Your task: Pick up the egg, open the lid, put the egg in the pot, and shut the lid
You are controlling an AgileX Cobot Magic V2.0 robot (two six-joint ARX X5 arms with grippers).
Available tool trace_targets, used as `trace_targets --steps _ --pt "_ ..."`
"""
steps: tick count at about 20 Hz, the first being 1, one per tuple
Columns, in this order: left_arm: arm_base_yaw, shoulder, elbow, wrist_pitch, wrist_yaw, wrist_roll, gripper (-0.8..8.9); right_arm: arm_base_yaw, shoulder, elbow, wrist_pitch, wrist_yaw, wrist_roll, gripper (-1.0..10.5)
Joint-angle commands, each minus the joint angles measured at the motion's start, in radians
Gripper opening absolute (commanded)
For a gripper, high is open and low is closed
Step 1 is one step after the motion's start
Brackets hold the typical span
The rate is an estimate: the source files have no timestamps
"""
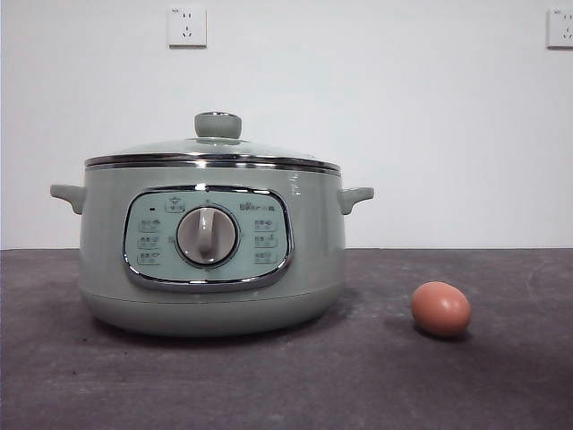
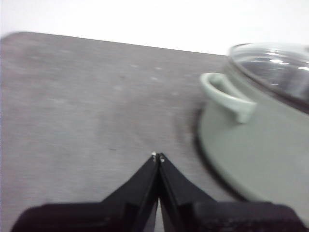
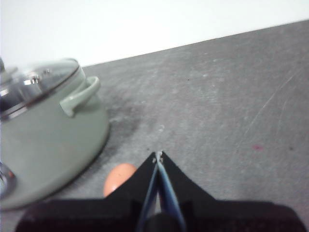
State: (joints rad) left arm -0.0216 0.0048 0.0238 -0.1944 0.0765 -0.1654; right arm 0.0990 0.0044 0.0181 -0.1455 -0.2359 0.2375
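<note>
The pale green pot (image 1: 210,246) stands on the dark table with its control dial facing the front camera. Its glass lid (image 1: 213,149) with a green knob sits closed on top. The brown-orange egg (image 1: 440,308) lies on the table to the right of the pot. My left gripper (image 2: 158,156) is shut and holds nothing, with the pot (image 2: 260,135) and its side handle close beside it. My right gripper (image 3: 158,155) is shut and holds nothing. It hovers near the egg (image 3: 119,177), which its jaw partly hides, with the pot (image 3: 48,130) and lid (image 3: 34,87) beyond. Neither arm shows in the front view.
Grey table surface (image 1: 286,385) spreads in front of the pot and egg. A white wall with two power sockets (image 1: 186,26) stands behind.
</note>
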Motion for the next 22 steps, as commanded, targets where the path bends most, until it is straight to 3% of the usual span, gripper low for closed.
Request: trace_targets --steps 1,7,12,17,22 --pt "0.003 -0.002 0.017 -0.007 0.088 -0.076 -0.06 0.000 -0.002 0.010 0.009 -0.013 0.121 -0.1" --pt "0.003 0.007 0.110 -0.039 0.152 -0.124 -0.06 0.000 0.036 0.101 0.002 -0.028 0.190 -0.1" --pt "0.003 0.070 0.235 -0.130 0.232 -0.138 -0.06 0.000 0.133 0.238 -0.063 -0.084 0.185 -0.1" --pt "0.003 0.167 0.379 -0.237 0.353 -0.099 -0.06 0.001 0.287 0.418 -0.231 -0.206 0.073 -0.1" --pt "0.003 0.282 0.539 -0.382 0.502 0.018 -0.06 0.001 0.452 0.607 -0.458 -0.340 -0.078 -0.1"
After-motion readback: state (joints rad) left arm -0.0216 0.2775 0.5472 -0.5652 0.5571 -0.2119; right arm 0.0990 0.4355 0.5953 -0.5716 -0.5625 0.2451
